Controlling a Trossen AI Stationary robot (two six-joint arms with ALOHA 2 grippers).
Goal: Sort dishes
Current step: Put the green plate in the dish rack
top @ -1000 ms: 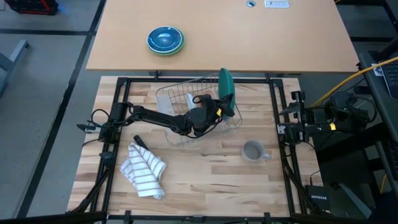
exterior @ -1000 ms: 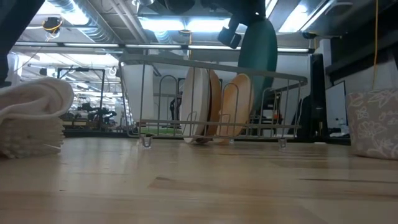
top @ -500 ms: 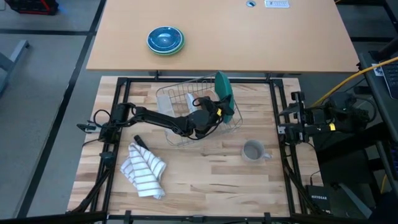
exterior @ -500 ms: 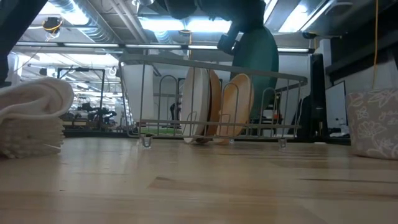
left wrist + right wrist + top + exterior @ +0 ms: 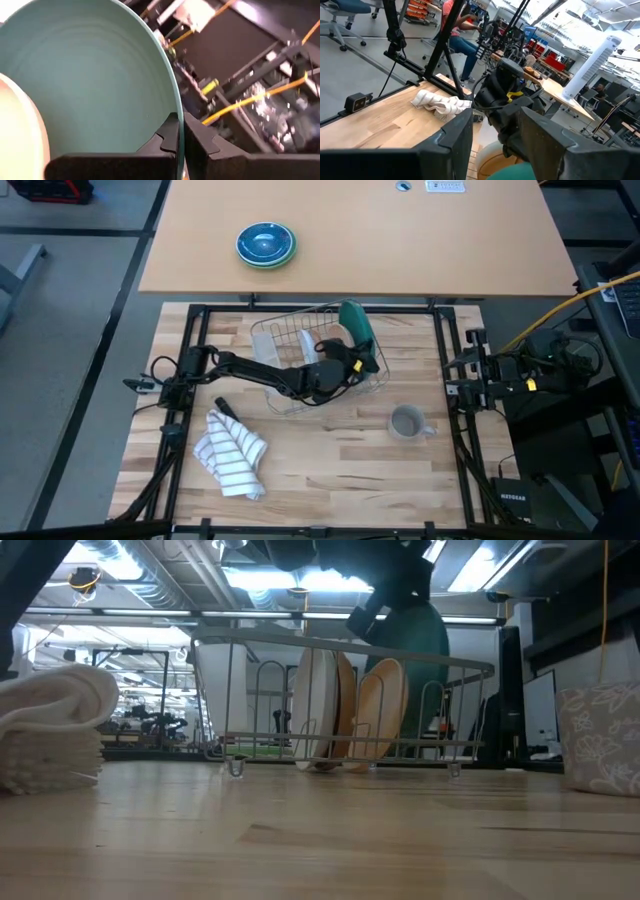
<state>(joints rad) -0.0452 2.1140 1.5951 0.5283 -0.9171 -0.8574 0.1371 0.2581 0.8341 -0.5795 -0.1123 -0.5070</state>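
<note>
A dark green plate [image 5: 356, 328] stands on edge over the right end of a wire dish rack [image 5: 283, 332]. It also shows in the low view [image 5: 425, 645]. My left gripper [image 5: 343, 355] is shut on its rim. A small white plate [image 5: 318, 705] and a tan plate [image 5: 383, 705] stand upright on their edges between the rack's wires, left of the green plate. The tan plate and the rack wires hide the green plate's lower part. My right gripper [image 5: 453, 377] waits open and empty at the table's right edge. My left gripper pinches the green plate's rim [image 5: 178, 117] between its two fingers [image 5: 169, 136], one finger on each face. It comes from the table's left, reaching about level to the upper part of the rim. The plate stands nearly upright, its lower part inside the rack; whether it rests there is hidden.
A patterned grey mug [image 5: 406, 423] stands right of the rack toward the near side. A striped white towel [image 5: 232, 452] lies at the near left. Blue bowls stacked on green [image 5: 265, 244] sit on the far table. People sit in the room beyond.
My left gripper has moved a little down, still shut on the green plate. The plate has gone with it, sinking lower into the right end of the rack and standing more upright.
</note>
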